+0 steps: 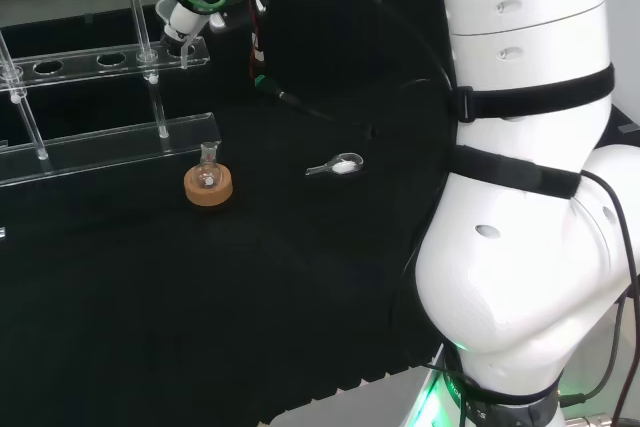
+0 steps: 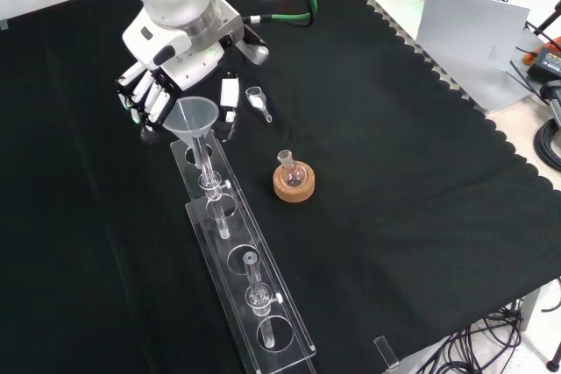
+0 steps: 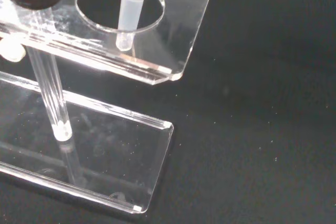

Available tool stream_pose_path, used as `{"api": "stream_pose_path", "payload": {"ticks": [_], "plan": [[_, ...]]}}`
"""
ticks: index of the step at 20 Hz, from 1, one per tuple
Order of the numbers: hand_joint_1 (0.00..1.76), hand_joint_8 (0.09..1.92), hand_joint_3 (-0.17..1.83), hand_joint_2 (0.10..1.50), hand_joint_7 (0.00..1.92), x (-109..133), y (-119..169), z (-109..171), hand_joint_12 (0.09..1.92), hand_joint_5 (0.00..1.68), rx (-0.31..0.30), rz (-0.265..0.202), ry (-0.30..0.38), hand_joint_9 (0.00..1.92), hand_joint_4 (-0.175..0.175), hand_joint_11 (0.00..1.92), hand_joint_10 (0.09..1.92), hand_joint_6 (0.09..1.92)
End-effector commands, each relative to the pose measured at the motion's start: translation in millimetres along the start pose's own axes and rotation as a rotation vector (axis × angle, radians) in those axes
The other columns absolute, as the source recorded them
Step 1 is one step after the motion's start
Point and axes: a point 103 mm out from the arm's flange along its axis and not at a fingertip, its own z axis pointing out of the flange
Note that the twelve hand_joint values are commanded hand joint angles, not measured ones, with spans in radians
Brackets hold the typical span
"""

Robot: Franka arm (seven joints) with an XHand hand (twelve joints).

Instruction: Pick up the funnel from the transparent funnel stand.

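Black cloth (image 2: 394, 129); funnel (image 2: 195, 116) beside hand (image 2: 151, 94)

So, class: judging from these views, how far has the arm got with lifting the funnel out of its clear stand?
Done: the hand has reached the end of the stand where the funnel is. In hand: its fingers are beside the funnel's cone, though a closed grip isn't plainly visible. Left: the funnel is raised but its stem is still near the stand's hole, so lifting it fully away remains.
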Motion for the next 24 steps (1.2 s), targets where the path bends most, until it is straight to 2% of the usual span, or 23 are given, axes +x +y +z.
{"api": "stream_pose_path", "payload": {"ticks": [1,9,17,24], "plan": [[0.75,0.53,0.09,0.77,0.87,-5,-5,-11,1.20,0.61,-0.015,-0.025,-0.023,0.43,-0.051,0.00,0.64,0.09],[0.75,0.52,0.10,0.77,0.87,-8,-10,-31,1.20,0.62,-0.045,-0.044,-0.045,0.43,-0.050,0.00,0.63,0.09],[0.75,0.52,0.10,0.77,0.88,-19,-26,-62,1.20,0.63,-0.098,-0.038,-0.042,0.44,-0.049,0.00,0.63,0.09],[0.75,0.52,0.10,0.77,0.89,-27,-41,-82,1.20,0.63,-0.106,-0.034,-0.048,0.44,-0.049,0.00,0.62,0.09]]}}
